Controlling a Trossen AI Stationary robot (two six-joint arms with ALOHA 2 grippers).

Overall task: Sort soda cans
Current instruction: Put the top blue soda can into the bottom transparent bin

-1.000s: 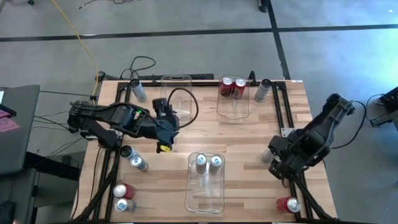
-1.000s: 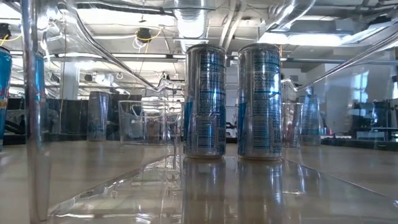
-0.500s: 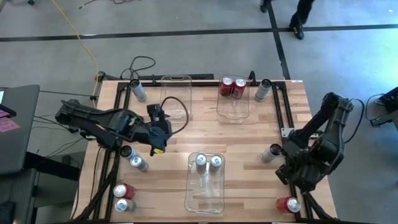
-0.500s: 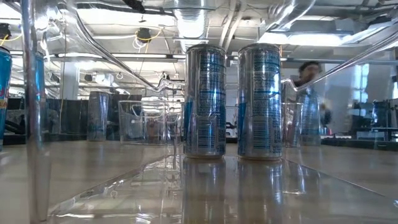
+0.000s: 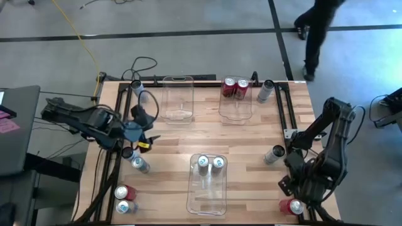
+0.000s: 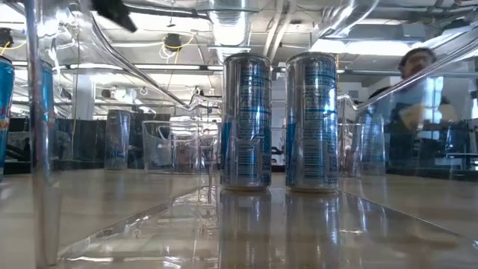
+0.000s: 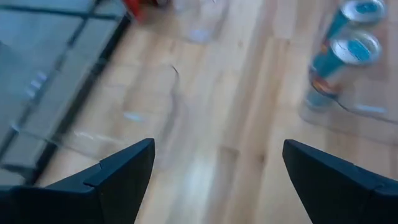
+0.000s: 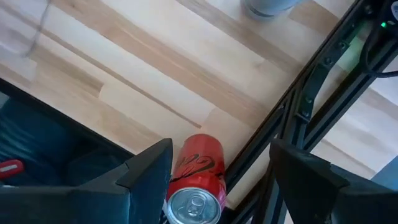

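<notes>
Two silver-blue cans (image 5: 210,164) stand upright in the near middle clear bin (image 5: 206,194); they also show in the low view (image 6: 246,119). Two red cans (image 5: 235,86) stand in the far right bin. A red can (image 5: 290,206) stands at the near right corner. My right gripper (image 5: 293,189) is open just above it, and the can (image 8: 196,180) shows between its spread fingers (image 8: 221,149). My left gripper (image 5: 146,139) is open and empty over the table's left side (image 7: 217,149). A grey can (image 5: 274,154) stands to the far side of my right gripper.
Loose cans stand at the far left (image 5: 137,88), far right (image 5: 266,90), left (image 5: 137,164) and near left, one red (image 5: 124,191) and one silver (image 5: 124,206). A clear bin with nothing in it (image 5: 178,97) sits at the far left. A person (image 5: 317,31) walks beyond the far edge.
My left gripper has drawn back from beside the far left bin toward the table's left edge. My right gripper has gone toward the near edge and down over the red can at the near right corner. A person has walked into view beyond the table.
</notes>
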